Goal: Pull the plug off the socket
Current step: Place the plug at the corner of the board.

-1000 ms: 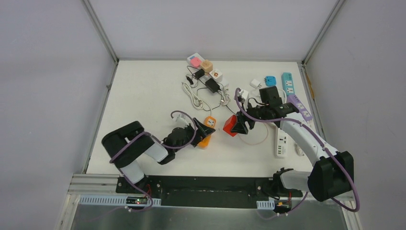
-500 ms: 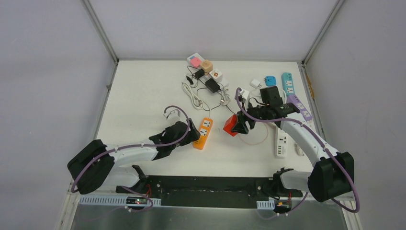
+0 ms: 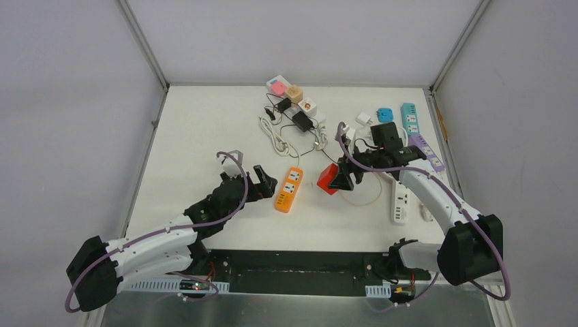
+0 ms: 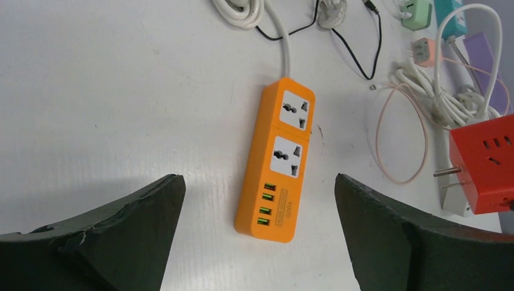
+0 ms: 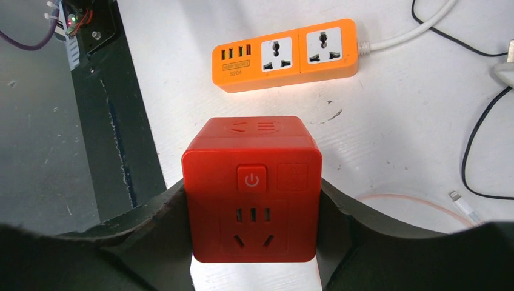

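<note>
Looking down from the top camera first: finds the left gripper (image 3: 263, 182) spread wide and gripping nothing, moving above the table just left of the orange power strip (image 3: 289, 189) without touching it. Finds the right gripper (image 3: 339, 179) closed around the red cube plug (image 3: 328, 180), just to the right of the strip and apart from it, over the white table (image 3: 204, 129). Shows loose cables (image 3: 276, 136) and other strips (image 3: 401, 201) toward the far and right sides, none of them in play. Turning to the left wrist camera: shows both dark fingers (image 4: 121, 233) at the bottom corners with a broad gap between, the orange strip lying flat beyond that gap, both of its sockets (image 4: 286, 156) and its row of small ports (image 4: 267, 203) empty. Catches the red cube at the right edge, its bare metal prongs (image 4: 445, 173) pointing toward the strip yet clear of it. Turning to the right wrist camera: shows the cube squeezed between the two pads (image 5: 151, 224), power button (image 5: 251, 180) facing the lens, apparently lifted off the tabletop, with the strip beyond, again unoccupied. Reads as the pull itself done, plug separated from socket. Leaves, by this judgement, only setting the cube down somewhere and drawing both arms away; cannot tell whether any further plug counts toward the task.
</note>
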Robot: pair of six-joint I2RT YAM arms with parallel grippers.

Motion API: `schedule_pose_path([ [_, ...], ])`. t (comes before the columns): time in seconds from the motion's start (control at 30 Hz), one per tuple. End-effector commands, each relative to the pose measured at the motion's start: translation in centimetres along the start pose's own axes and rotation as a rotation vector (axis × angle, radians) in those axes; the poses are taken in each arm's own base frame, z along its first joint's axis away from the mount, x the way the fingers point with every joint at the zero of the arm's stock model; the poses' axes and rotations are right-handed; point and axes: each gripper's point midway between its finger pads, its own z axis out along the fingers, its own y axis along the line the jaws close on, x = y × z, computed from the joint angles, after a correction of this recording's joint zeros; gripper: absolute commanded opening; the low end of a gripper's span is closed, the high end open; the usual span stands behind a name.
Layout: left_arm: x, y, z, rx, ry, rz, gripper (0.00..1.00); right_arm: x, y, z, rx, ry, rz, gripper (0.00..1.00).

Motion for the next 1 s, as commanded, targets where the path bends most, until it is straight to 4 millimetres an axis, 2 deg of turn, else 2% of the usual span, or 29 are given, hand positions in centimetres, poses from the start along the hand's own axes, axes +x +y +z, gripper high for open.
schedule_pose_path([
  [0.0, -1.6, 0.1, -0.5, 0.047, -0.144, 0.018, 0.99, -2.6, 0.4, -0.4, -0.047, -0.075, -0.017, 0.0],
  [0.1, -2.2, -0.6, -0.9, 0.114, -0.211, -0.002, 0.99, -2.7, 0.4, -0.3, -0.062, -0.08, 0.008, 0.0],
  [0.2, -2.9, -3.3, -1.6, 0.28, -0.257, 0.051, 0.99, -2.9, 0.4, -0.3, -0.081, -0.092, 0.041, 0.0],
  [0.33, -2.9, -8.6, -3.4, 0.583, -0.272, 0.159, 0.98, -3.1, 0.3, -0.2, -0.113, -0.108, 0.095, 0.0],
  [0.43, -3.1, -10.5, -4.0, 0.684, -0.31, 0.234, 0.99, -3.2, 0.2, -0.1, -0.139, -0.112, 0.135, 0.0],
  [0.8, -1.1, -13.1, -2.5, 0.64, -0.379, 0.815, 0.99, -2.9, 0.0, 0.7, -0.222, -0.104, 0.259, 0.0],
  [0.97, -1.2, -13.0, -1.1, 0.566, -0.429, 0.933, 0.99, -2.8, 0.0, 0.9, -0.242, -0.1, 0.279, 0.0],
])
